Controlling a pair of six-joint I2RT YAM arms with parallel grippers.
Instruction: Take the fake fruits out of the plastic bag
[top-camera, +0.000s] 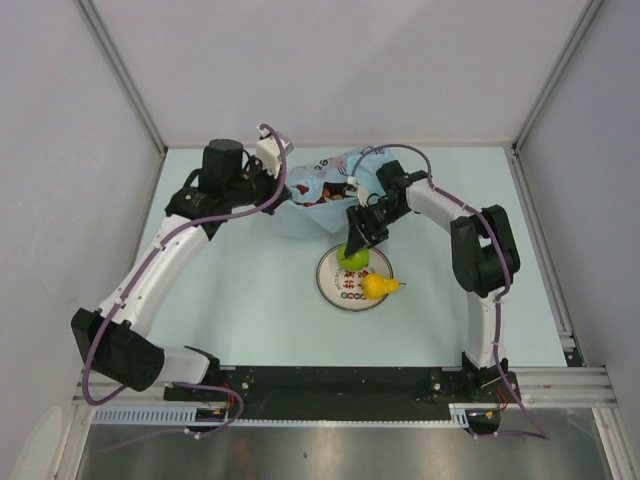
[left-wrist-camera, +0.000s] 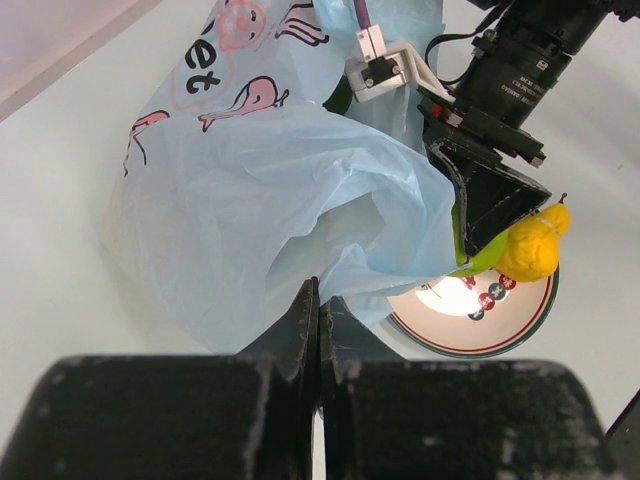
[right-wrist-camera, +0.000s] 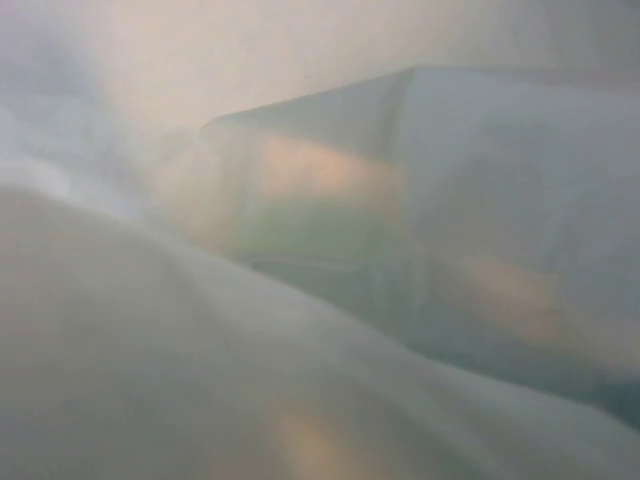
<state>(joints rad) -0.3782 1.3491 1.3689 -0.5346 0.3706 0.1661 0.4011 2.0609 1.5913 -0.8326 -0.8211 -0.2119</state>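
Note:
The light-blue plastic bag (top-camera: 305, 218) (left-wrist-camera: 260, 190) lies crumpled at the back of the table, and red fake fruits (top-camera: 322, 192) show in its open mouth. My left gripper (top-camera: 288, 192) (left-wrist-camera: 320, 295) is shut, pinching the bag's near edge. A green apple (top-camera: 352, 259) (left-wrist-camera: 487, 252) and a yellow fruit (top-camera: 377, 287) (left-wrist-camera: 532, 245) rest on the white plate (top-camera: 335, 285) (left-wrist-camera: 520, 320). My right gripper (top-camera: 353, 240) points down right over the apple, its black fingers (left-wrist-camera: 490, 195) against it. They are wide open. Plastic film blurs the right wrist view.
The plate sits just in front of the bag, with the bag's edge just short of its rim. White walls and metal frame posts (top-camera: 120, 70) enclose the pale table (top-camera: 240, 300) on three sides. A black rail (top-camera: 340, 380) runs along the near edge.

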